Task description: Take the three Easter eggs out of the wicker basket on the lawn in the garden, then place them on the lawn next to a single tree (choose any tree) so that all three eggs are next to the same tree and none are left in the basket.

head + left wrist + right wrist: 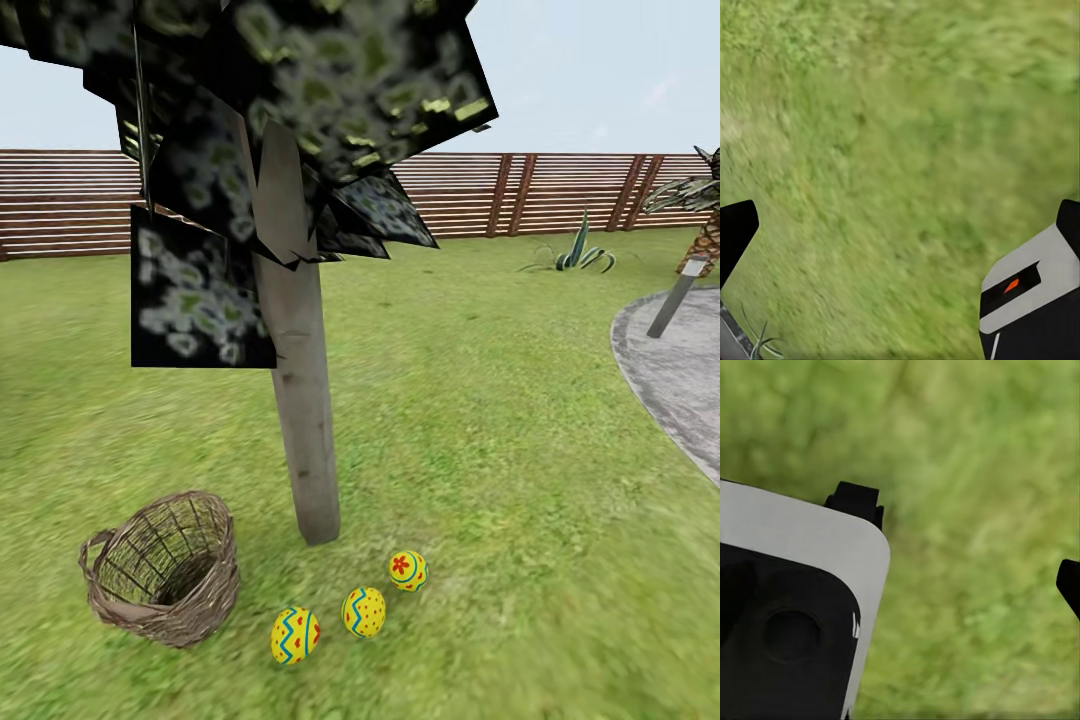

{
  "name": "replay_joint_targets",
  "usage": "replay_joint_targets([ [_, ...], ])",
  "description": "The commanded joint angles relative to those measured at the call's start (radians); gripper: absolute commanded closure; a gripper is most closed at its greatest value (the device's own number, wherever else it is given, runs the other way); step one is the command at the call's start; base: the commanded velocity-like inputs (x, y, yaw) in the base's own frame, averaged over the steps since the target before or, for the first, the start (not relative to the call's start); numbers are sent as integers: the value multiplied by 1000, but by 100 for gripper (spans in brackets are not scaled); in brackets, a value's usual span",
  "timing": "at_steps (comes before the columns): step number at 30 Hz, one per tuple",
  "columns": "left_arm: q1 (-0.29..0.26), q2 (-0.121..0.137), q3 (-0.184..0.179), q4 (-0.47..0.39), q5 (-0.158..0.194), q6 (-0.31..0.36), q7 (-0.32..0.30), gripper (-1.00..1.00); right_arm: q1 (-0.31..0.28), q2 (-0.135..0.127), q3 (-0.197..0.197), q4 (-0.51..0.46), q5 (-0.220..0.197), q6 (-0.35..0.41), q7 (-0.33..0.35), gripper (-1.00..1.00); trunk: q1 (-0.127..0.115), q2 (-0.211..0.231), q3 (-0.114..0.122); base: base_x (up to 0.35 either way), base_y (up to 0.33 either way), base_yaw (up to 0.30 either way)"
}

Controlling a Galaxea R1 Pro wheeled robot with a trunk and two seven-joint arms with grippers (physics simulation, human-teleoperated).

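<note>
All three eggs, zigzag [295, 636], dotted [363, 612] and flower [408, 570], lie on the lawn [480, 450] just in front of the tree [305, 420], with the basket [165, 580] empty to their left. The task looks finished, so no further move seems needed. Both wrist views show fingers spread over bare grass, holding nothing; no writing is legible

- We see the wicker basket [163, 581] as rough open-weave brown cane, matt.
- The three Easter eggs [363, 611] look smooth and painted, with a faint sheen.
- The tree [300, 400] has a smooth, pale, matt trunk that looks like wood.
- Beneath the left gripper [900, 247], the lawn [900, 112] reads as coarse, matt grass.
- The right gripper [967, 555] shows smooth, matt black-and-white casing, apparently plastic.
</note>
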Motion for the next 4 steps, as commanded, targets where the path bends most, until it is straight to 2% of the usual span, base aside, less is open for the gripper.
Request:
replay_joint_targets([
  [1, 0, 1, -8, -3, 3, 10, 6, -100, -1, -1, -8, 3, 8, -4, 2, -100, 0, 0, -1, 0, 0, 0],
  [4, 0, 1, -8, -3, 3, 10, 6, -100, -1, -1, -8, 3, 9, -4, 2, -100, 0, 0, -1, 0, 0, 0],
])
